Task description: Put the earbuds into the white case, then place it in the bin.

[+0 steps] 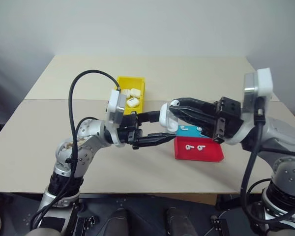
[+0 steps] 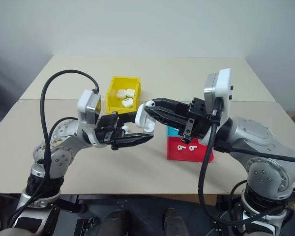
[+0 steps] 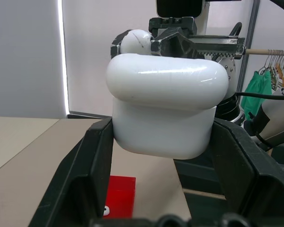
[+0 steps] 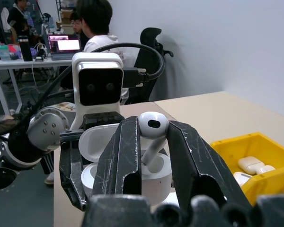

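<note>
At frame centre, the left gripper [image 1: 152, 129] was clamped on the open white case [image 3: 165, 109], while the right gripper [image 4: 154, 142] pinched an earbud [image 4: 152, 126] just above it. Misaligned with its socket, the bud could slip and drop past the yellow bin [image 1: 122, 101].

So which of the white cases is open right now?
The white case gripped by the left gripper, lid raised, above the table. The other cases lie shut in the yellow bin.

hidden: teal tray [image 1: 189, 131] mostly behind right claw [image 1: 173, 109] | red tray [image 3: 120, 196] cut off by left claw
</note>
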